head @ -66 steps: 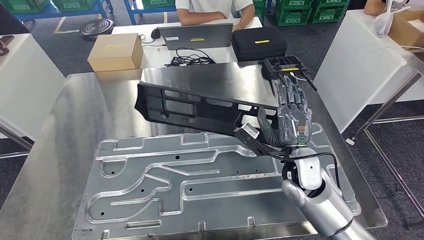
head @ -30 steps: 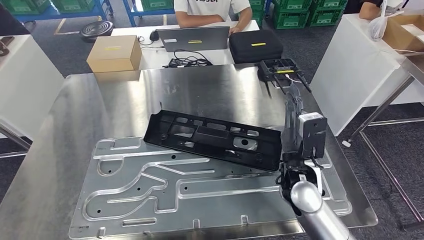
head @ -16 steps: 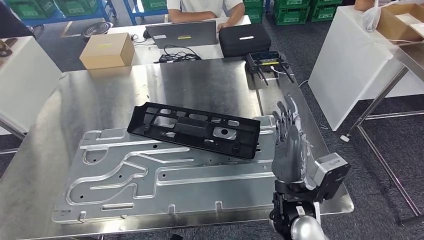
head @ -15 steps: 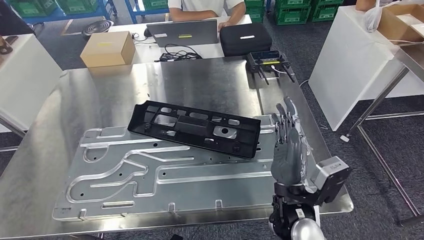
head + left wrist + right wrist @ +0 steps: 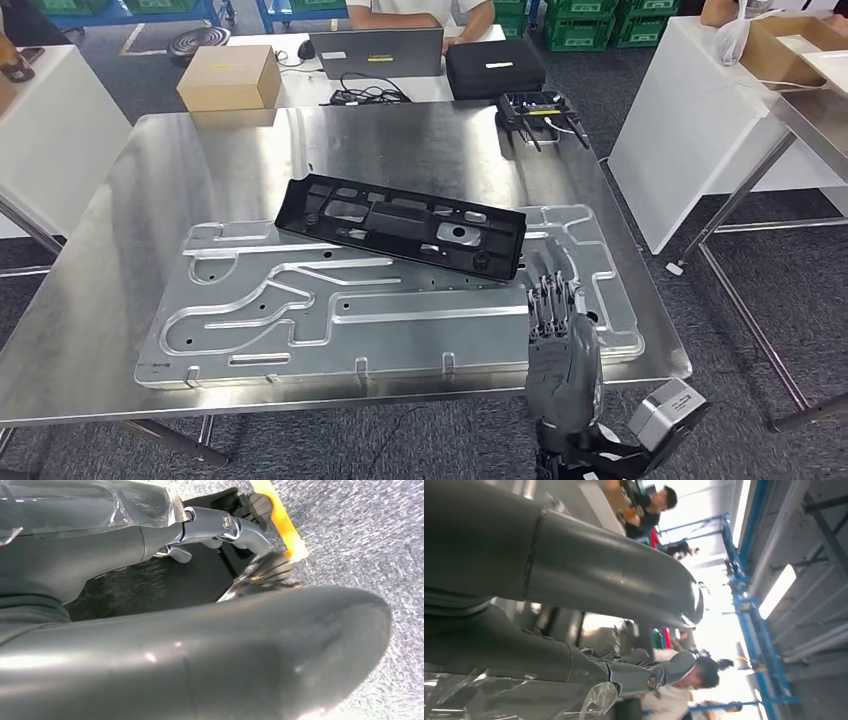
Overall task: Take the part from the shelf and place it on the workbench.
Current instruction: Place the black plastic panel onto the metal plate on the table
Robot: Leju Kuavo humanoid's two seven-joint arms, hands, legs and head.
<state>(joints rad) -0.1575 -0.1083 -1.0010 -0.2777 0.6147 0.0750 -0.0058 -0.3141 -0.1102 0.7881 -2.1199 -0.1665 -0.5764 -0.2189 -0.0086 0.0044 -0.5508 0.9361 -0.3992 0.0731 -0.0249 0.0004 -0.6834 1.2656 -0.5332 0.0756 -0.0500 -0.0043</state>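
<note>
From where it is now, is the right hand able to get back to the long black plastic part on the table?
Probably yes. The right hand is open, holding nothing, near the table's front edge, with nothing between it and the long black plastic part.

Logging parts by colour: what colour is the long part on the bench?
Black part, clearest in the head view.

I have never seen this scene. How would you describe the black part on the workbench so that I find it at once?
Start at the big shiny steel workbench in the middle of the head view. A pale aluminium plate with curved grooves lies on it. The black part is the long plastic frame with cut-out windows lying across that plate's far edge, the largest dark, matte thing on the bright metal.
</note>
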